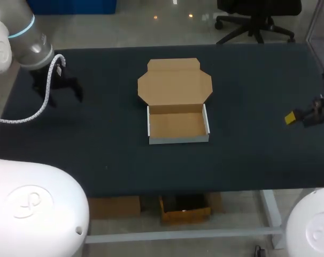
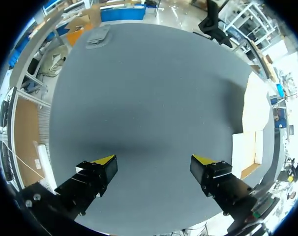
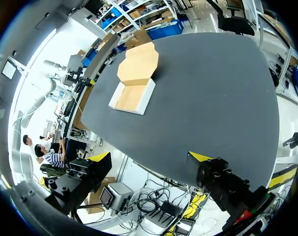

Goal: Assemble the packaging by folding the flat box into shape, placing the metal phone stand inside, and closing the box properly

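Box (image 1: pixel 178 126): white walls, brown inside, lid (image 1: pixel 175 85) lying open, pointing away from robot; left gripper (image 2: pixel 154 164) and right gripper (image 3: pixel 149 157) spread, flanking box.

The open cardboard box (image 1: pixel 178 125) is plain brown inside, with white outer walls. The matte table top (image 1: pixel 258 85) is unpatterned black.
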Robot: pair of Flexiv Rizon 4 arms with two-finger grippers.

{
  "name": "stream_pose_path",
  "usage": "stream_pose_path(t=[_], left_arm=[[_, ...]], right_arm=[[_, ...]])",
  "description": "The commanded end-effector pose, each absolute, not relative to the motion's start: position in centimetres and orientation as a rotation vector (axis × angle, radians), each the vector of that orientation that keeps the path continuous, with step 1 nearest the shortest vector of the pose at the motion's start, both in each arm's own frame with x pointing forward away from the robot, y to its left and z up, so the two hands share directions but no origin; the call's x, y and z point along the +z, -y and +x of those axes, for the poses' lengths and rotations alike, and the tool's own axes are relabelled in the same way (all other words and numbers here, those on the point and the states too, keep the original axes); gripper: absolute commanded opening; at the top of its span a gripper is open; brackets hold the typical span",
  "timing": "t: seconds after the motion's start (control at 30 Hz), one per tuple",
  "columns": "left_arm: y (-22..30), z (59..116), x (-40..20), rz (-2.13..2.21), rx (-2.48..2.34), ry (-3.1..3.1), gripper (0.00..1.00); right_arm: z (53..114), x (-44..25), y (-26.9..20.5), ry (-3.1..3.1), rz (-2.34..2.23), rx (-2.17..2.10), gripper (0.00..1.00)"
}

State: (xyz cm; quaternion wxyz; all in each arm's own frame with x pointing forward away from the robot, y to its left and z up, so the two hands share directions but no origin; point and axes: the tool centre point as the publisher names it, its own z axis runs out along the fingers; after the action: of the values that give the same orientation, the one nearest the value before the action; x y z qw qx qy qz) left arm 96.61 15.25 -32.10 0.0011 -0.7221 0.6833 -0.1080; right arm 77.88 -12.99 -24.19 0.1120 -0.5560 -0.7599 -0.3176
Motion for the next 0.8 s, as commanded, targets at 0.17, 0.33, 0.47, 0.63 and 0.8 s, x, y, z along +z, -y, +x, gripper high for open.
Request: stream_pose_path(t=[0.17, 0.33, 0.47, 0.63, 0.8], left_arm=[[-16.38, 98.09, -32.93, -2.304, -0.247, -2.213, 1.0], [-16.38, 98.09, -32.93, -2.304, -0.247, -2.213, 1.0], [-16.38, 98.09, -32.93, -2.304, -0.247, -2.213, 1.0], [-16.38, 98.09, -32.93, -2.304, -0.247, -2.213, 1.0], [-16.38, 98.09, -32.93, -2.304, -0.247, -2.213, 1.0]], right_arm=[[77.83, -24.06, 13.06, 2.23, -1.629, -0.931, 1.0], [77.83, -24.06, 13.06, 2.23, -1.629, -0.931, 1.0], [77.83, -24.06, 13.06, 2.23, -1.629, -0.931, 1.0], [77.83, -24.06, 13.06, 2.23, -1.629, -0.931, 1.0], [77.83, -24.06, 13.06, 2.23, -1.629, -0.931, 1.0]])
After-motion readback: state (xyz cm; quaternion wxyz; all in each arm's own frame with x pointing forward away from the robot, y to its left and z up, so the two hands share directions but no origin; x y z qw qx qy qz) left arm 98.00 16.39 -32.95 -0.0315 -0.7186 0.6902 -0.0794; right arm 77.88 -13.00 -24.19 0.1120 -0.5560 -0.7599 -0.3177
